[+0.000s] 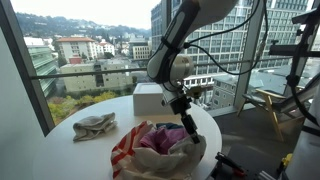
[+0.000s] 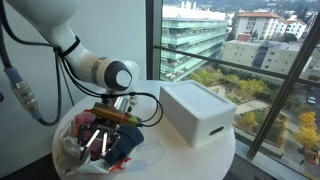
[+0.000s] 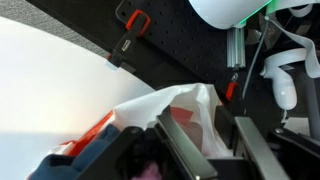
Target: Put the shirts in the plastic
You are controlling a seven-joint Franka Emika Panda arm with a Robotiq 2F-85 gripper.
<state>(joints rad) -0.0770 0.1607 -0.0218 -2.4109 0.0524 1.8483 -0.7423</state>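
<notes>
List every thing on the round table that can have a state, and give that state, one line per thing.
plastic bag: mouth open, partly filled
purple and pink clothes: bunched inside the bag
light shirt: crumpled on the table, outside the bag
white box: closed, upright beside the bag
tool: open, pointing down at the bag's mouth

The tool (image 2: 100, 141), seemingly spread apart, dips into the plastic bag (image 2: 68, 142) of shirts (image 2: 126, 146) beside a white box (image 2: 197, 112).
</notes>
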